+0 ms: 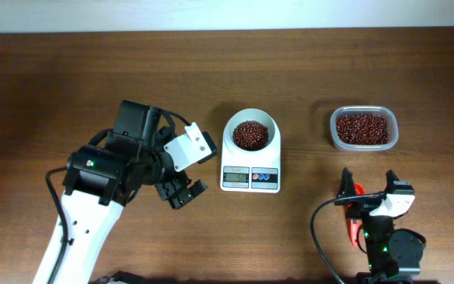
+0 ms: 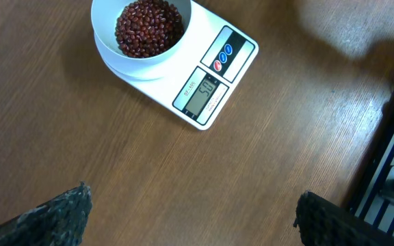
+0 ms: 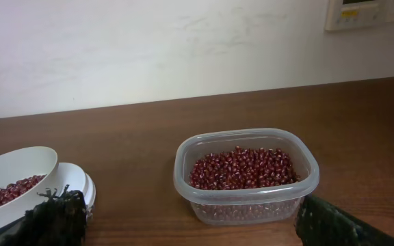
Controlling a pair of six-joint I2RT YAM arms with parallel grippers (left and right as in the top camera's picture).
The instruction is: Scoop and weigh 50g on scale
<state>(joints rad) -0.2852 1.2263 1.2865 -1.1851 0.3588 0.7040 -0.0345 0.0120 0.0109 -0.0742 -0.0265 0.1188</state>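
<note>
The left gripper point(image 1: 181, 192) hangs wide open and empty just left of the small white digital scale point(image 1: 251, 167), which stands mid-table with red beans in its round white bowl point(image 1: 251, 117), while the right gripper point(image 1: 369, 183), also spread empty, sits near the clear rectangular plastic tub point(image 1: 362, 147) of beans.

Soft, even light is falling from above on the desk point(image 1: 53, 79) in the overhead view, leaving only faint shadows. In the left wrist view glare is streaking the wood at right and a dark shadow is pooling in the upper right corner. The left claw point(image 2: 191, 222) is showing its fingers point(image 2: 50, 219) blurred at the bottom edge. In the right wrist view the wall point(image 3: 149, 48) is glowing pale, and the right claw point(image 3: 190, 225) is showing dark and unfocused.
</note>
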